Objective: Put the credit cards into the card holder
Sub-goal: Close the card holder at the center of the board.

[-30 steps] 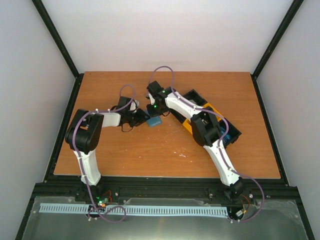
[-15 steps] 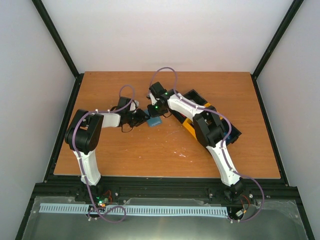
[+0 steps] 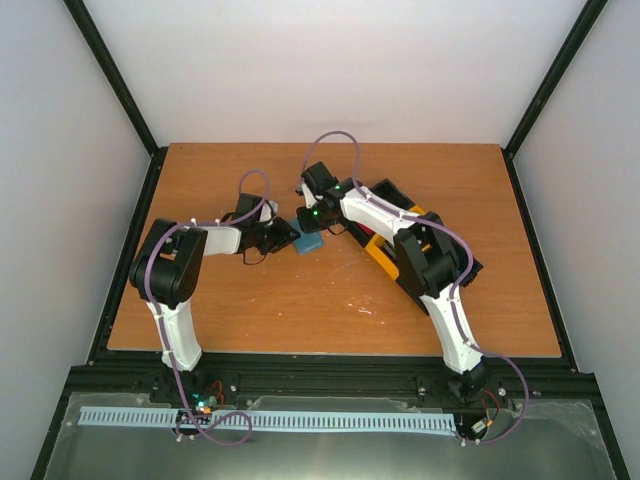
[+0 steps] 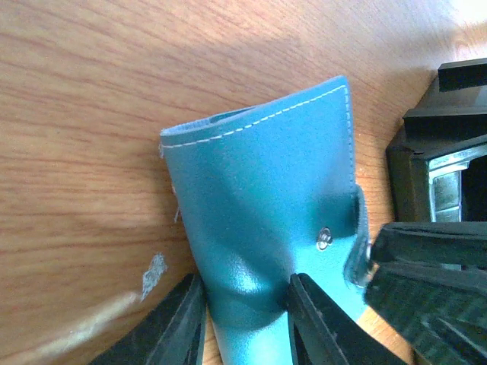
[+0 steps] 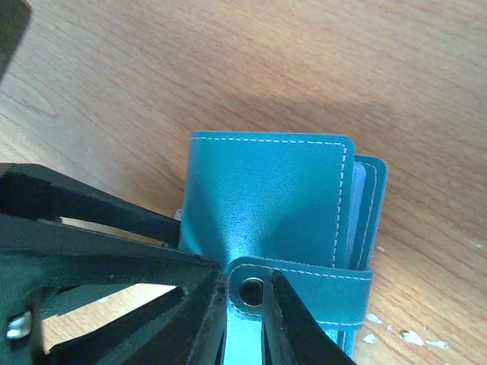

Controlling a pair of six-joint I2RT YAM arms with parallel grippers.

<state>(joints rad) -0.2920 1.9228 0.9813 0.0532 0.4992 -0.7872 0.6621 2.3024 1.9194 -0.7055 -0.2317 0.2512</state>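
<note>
While the left claw (image 4: 245, 280) is clamping the card holder (image 4: 259, 175) between its fingers (image 4: 179, 319), the right claw (image 5: 245, 285) is straddling the snap tab (image 5: 319, 285), grip unclear; any tug there is threatening to pull the card holder free.

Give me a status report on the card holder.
Left end effector clamped on card holder. Right end effector at snap tab, grip unclear. No obstruction seen.
</note>
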